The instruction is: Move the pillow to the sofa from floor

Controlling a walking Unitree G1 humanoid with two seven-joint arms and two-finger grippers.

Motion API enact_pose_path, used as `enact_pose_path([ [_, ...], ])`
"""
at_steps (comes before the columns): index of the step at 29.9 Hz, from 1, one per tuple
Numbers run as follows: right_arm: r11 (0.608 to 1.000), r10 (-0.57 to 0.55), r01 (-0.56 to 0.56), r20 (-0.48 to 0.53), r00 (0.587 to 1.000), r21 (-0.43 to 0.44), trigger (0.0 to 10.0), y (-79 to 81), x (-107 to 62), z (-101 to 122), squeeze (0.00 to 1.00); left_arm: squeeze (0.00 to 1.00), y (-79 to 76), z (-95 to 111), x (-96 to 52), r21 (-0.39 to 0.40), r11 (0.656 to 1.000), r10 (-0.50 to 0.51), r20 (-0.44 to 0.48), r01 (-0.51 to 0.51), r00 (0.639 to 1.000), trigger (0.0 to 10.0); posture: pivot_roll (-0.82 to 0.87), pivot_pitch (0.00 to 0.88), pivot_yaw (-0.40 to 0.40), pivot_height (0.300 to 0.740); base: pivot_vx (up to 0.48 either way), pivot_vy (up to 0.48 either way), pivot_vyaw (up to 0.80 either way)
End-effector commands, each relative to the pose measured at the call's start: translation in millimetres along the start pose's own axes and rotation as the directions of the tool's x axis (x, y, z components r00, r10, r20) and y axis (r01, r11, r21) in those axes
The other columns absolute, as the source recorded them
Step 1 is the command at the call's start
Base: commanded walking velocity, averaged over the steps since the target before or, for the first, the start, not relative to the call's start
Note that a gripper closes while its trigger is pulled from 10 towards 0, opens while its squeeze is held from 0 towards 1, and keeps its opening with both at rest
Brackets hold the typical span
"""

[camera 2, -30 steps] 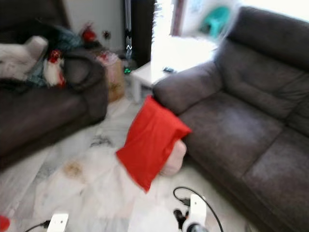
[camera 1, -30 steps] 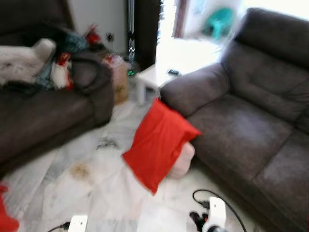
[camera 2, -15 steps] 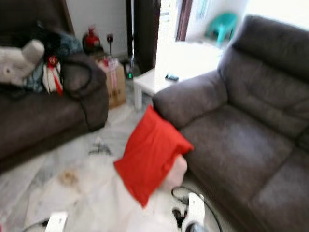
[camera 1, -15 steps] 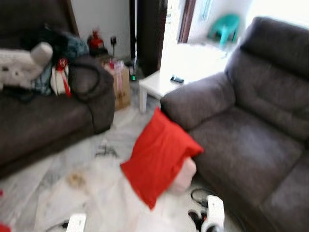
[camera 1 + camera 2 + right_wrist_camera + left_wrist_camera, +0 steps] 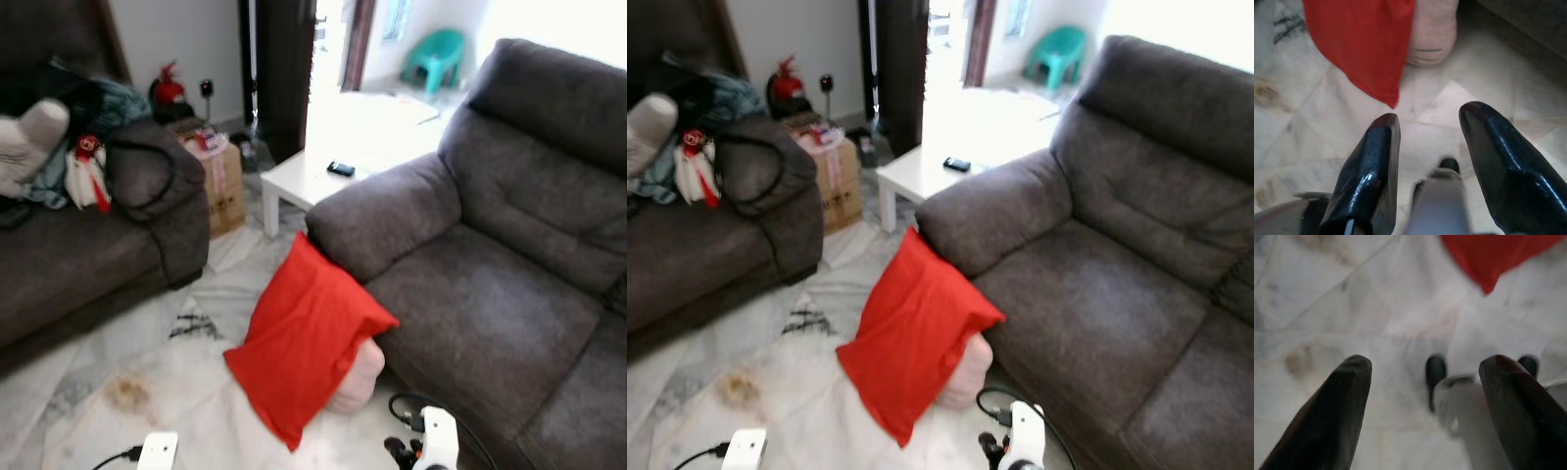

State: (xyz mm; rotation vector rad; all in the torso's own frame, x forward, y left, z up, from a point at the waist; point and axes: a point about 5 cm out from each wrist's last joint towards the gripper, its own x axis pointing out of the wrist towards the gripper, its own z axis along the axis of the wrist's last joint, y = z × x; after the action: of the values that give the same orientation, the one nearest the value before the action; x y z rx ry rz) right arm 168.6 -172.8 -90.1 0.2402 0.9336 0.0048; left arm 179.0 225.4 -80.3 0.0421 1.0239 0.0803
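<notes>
One red pillow leans mid-frame on the floor between two sofas, both grippers spread wide and holding nothing.

Pillow is leaning against the front of the right-hand sofa, standing on floor; table is sitting behind.

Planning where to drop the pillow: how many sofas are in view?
2. One sofa on the left with clutter on it; the other sofa on the right, with the red pillow leaning against it.
</notes>
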Motion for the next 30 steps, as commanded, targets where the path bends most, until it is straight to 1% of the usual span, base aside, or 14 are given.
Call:
enact_pose_path([
  [1, 1.0, -0.004, 0.004, 0.012, 1.0, 0.003, 10.0, -0.6, 0.5, 3.8, 0.0, 0.0, -2.1, -11.0, -1.0, -0.004, 1.0, -0.006, -0.029, 0.006, 1.0, 10.0, 0.0, 0.0, -0.05, 0.74, 0.277, 0.0, 0.71],
  [2, 0.999, -0.011, 0.01, 0.013, 1.0, 0.038, 10.0, -0.6, 0.4, 2.6, 0.0, 0.0, -2.1, -11.1, -1.0, -0.005, 1.0, -0.005, -0.029, 0.005, 1.0, 10.0, 0.0, 0.0, -0.05, 0.74, 0.274, 0.0, 0.0],
  [7, 0.999, -0.008, 0.008, 0.017, 1.0, 0.037, 10.0, -0.6, 0.3, 2.8, 0.0, 0.0, -2.2, -11.1, -1.0, -0.006, 1.0, -0.006, -0.03, 0.005, 1.0, 10.0, 0.0, 0.0, -0.051, 0.74, 0.277, 0.0, 0.0],
  [10, 0.999, -0.014, 0.013, 0.021, 1.0, 0.051, 10.0, -1.6, 0.1, 2.9, 0.0, 0.0, -2.4, -11.1, -1.0, -0.007, 1.0, -0.006, -0.03, 0.006, 1.0, 10.0, 0.0, 0.0, -0.051, 0.74, 0.28, 0.0, 0.0],
  [30, 0.999, -0.028, 0.027, 0.022, 0.999, 0.044, 10.0, -2.9, 0.1, 3.7, 0.0, 0.0, -2.5, -11.4, -1.0, -0.015, 1.0, -0.006, -0.03, 0.006, 1.0, 10.0, 0.0, 0.0, -0.051, 0.74, 0.277, 0.0, 0.0],
])
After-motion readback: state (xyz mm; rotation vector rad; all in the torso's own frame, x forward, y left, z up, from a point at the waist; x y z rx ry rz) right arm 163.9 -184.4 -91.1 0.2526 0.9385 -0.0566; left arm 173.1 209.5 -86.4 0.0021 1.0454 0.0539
